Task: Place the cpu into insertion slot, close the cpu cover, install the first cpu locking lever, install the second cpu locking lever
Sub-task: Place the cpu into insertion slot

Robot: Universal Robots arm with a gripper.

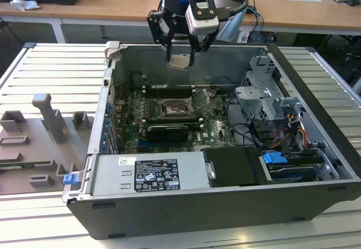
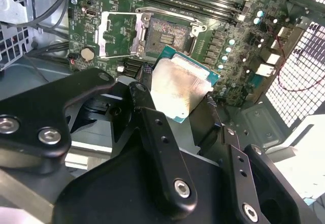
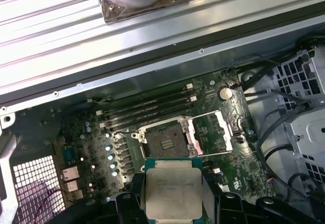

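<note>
Jaws of the gripper [image 1: 180,58] are closed on opposite edges of the cpu [image 3: 172,192], holding it flat in the air over the open case [image 1: 169,226], near the case's far wall in the exterior view. Below it, on the green motherboard [image 3: 249,169], the insertion slot [image 3: 165,141] lies uncovered with its dark centre showing, just beside the memory slots [image 3: 147,107]. The cpu cover [image 3: 216,132] is swung open at the slot's side. The cpu hangs apart from the slot, not yet seated.
</note>
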